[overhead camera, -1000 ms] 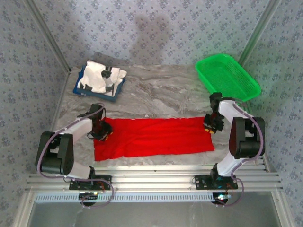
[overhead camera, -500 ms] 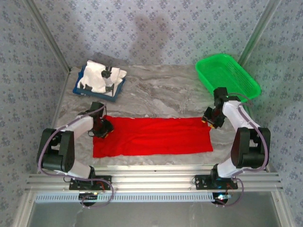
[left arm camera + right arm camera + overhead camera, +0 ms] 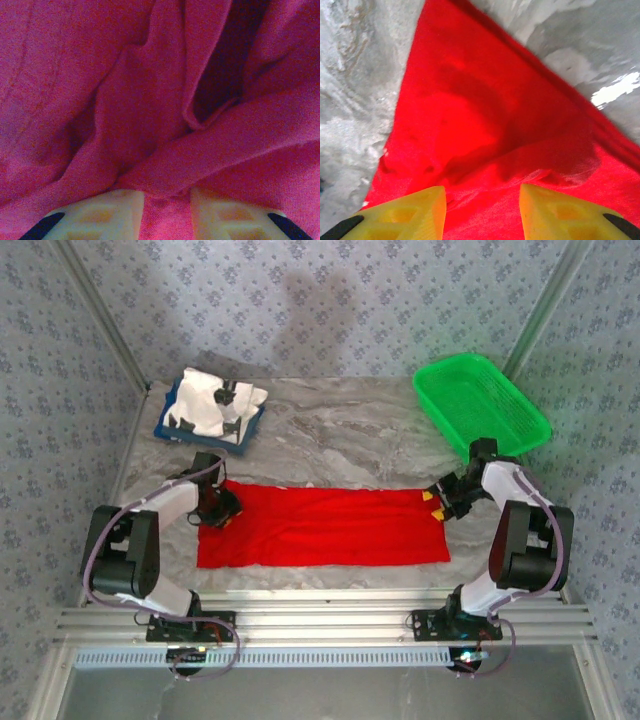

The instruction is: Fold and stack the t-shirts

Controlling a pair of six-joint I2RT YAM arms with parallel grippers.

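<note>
right pincer lets go at the corner, left pincer keeps its pinch

in the last second the right pincer point(image 3: 440, 502) has spread its yellow fingers and swung outward. it now sits just on the near side of the green plastic mesh basket point(image 3: 470, 390), over the corner of the bright red cloth t-shirt point(image 3: 330, 528) that lies closest to that basket. its wrist view shows the fingers apart, with the cloth lying loose beneath them and nothing nipped. the left pincer point(image 3: 218, 510), well to the left of the basket, has crept a little toward the shirt's far-left corner. it stays clamped on a ridge of red cloth that fills the gap between its fingers.

the red shirt itself has barely shifted. it lies as a long flat band on the grey marbled counter point(image 3: 340, 440), to the near left of the basket, its far-left corner drawn a touch farther back. judging by this, the band is not yet smoothed out and the right arm has not finished its share. the next fold and the stacking are not yet done. the white cloth t-shirt with small black marks point(image 3: 205, 405) sits bunched in the flat blue tray point(image 3: 205, 443), far to the left of the basket at about the same depth.

how many layers the red band holds cannot be told. in the top view the left fingertips are sunk in the cloth. the left wrist view is too close to place its grip on the shirt.
</note>
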